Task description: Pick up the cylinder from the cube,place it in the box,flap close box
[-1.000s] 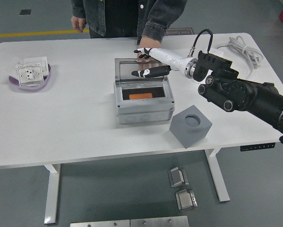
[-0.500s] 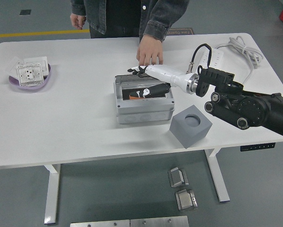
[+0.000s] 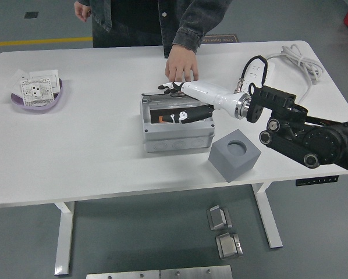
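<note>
The grey box (image 3: pixel 177 135) stands mid-table with its dark see-through lid (image 3: pixel 165 110) still partly raised. My right hand (image 3: pixel 180 103) is over the box at the lid, fingers (image 3: pixel 171 87) spread and holding nothing. Something orange (image 3: pixel 163 119) shows inside the box; I cannot make out its shape. The grey cube (image 3: pixel 234 154) sits right of the box, its round socket (image 3: pixel 238 147) bare. A person's hand (image 3: pixel 181 65) rests on the table just behind the box. The left arm is out of view.
A purple dish (image 3: pixel 39 100) with white socket parts sits at the far left. A white power strip and cable (image 3: pixel 291 57) lie at the back right. Metal blocks (image 3: pixel 223 229) lie on the floor under the table.
The lid stood upright a second ago and is now partway down. My right hand moved across with it. The person's hand stayed just behind the box, now resting on the table.
</note>
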Controlling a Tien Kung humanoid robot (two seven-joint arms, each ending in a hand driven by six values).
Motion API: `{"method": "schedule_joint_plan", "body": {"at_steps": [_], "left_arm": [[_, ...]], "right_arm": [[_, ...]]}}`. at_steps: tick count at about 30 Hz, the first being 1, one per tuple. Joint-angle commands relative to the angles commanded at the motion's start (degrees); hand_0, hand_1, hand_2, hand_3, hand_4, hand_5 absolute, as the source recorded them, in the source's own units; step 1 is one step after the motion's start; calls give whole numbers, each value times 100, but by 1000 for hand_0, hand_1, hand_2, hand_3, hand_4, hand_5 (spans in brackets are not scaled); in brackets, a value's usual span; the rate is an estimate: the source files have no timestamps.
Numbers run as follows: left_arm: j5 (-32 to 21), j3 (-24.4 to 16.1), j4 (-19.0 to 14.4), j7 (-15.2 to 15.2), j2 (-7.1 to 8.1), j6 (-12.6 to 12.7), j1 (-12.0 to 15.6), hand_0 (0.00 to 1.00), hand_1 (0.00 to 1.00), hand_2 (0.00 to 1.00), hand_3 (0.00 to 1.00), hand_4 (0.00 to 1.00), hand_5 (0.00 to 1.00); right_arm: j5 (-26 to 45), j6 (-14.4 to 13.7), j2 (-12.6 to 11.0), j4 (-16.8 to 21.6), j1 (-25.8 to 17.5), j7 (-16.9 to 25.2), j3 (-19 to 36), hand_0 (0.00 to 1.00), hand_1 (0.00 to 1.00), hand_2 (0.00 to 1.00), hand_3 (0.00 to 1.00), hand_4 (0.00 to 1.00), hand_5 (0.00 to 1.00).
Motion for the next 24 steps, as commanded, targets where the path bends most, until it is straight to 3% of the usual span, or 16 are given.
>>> {"method": "schedule_joint_plan", "body": {"at_steps": [16, 20, 24], "left_arm": [[93, -80, 9, 23, -40, -2, 34, 652, 662, 560, 598, 602, 257], [192, -159, 16, 44, -47, -4, 42, 652, 662, 560, 598, 602, 257], [464, -401, 44, 114, -55, -14, 91, 652, 662, 560, 598, 603, 258]], "right_arm": [[-291, -99, -83, 186, -426, -10, 253, 894, 790, 852, 965, 883, 826], [-540, -124, -233, 268, -591, -52, 637, 894, 790, 852, 965, 883, 826], [-949, -161, -564, 447, -984, -112, 1202, 896, 792, 851, 967, 882, 823]]}}
